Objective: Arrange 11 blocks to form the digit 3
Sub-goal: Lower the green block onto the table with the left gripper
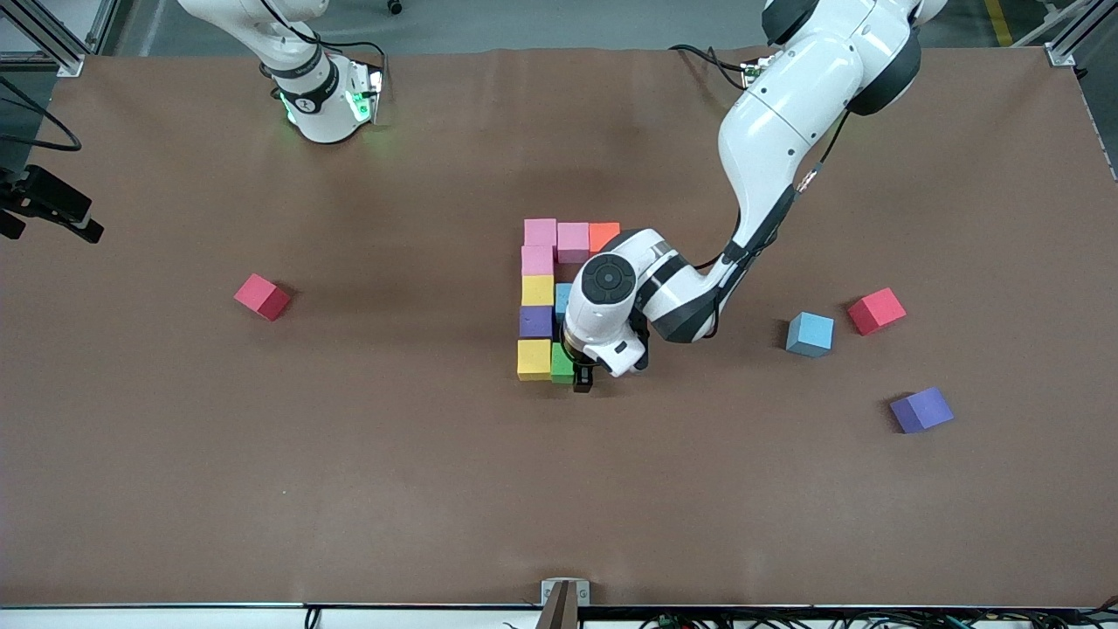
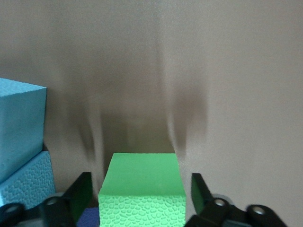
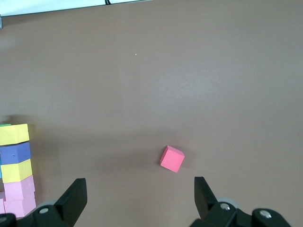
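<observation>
- Blocks (image 1: 538,297) form a partial digit 3 at mid-worktop: column and two arms done.
- Left end effector (image 1: 581,376), fingers apart, straddles green block (image 2: 142,194) in the arm toward the front-camera edge.
- Right end effector (image 3: 137,201) waits, open.
- Loose light blue block (image 1: 810,334) remains.

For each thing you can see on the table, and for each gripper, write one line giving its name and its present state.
Digit 3: unfinished, flat on the table.
Green block: set down beside the yellow end block, between open jaws, untouched.
Left gripper: jaws open, down at the green block.
Right gripper: jaws open, empty, arm waiting.
Loose light blue block: lying apart, not yet placed.
Loose purple block: lying apart.
Two red cubes: lying apart.
</observation>
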Controlling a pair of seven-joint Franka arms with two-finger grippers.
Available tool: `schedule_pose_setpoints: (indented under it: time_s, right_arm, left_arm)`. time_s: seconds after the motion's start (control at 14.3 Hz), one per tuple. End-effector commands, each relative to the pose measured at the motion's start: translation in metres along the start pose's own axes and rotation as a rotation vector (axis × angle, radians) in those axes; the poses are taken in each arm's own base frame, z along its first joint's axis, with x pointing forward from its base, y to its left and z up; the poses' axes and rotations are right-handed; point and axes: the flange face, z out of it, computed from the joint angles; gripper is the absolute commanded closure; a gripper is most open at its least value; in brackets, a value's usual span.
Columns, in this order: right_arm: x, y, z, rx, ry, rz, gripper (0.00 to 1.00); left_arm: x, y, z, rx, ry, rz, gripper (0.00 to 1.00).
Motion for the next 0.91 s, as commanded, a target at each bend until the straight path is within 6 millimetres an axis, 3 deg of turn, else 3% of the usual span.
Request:
schedule_pose_setpoints:
  time_s: [0.0, 0.21, 0.35, 0.49, 0.63, 0.84]
  right_arm:
    - [0.001, -0.001, -0.004, -0.005, 0.007, 0.002, 0.0]
    - [0.001, -0.001, -0.004, -0.005, 0.007, 0.002, 0.0]
    - [0.001, -0.001, -0.004, -0.005, 0.007, 0.003, 0.0]
    - [0.001, -0.001, -0.004, -0.005, 0.007, 0.003, 0.0]
    - [0.001, -0.001, -0.004, -0.005, 0.007, 0.003, 0.0]
    - [0.001, -0.001, -0.004, -0.005, 0.007, 0.003, 0.0]
  left_arm:
    - [-0.003, 0.009, -0.019, -0.013, -0.019, 0.004, 0.0]
    - [-0.006, 0.007, -0.045, -0.03, -0.021, 0.013, 0.0]
    - [-0.013, 0.003, -0.073, -0.024, -0.016, 0.022, 0.0]
    - [-0.001, 0.011, -0.109, -0.03, -0.005, 0.015, 0.0]
    - [0.032, 0.011, -0.134, -0.012, 0.02, 0.114, 0.0]
    - [0.105, 0.014, -0.157, 0.031, 0.008, 0.299, 0.0]
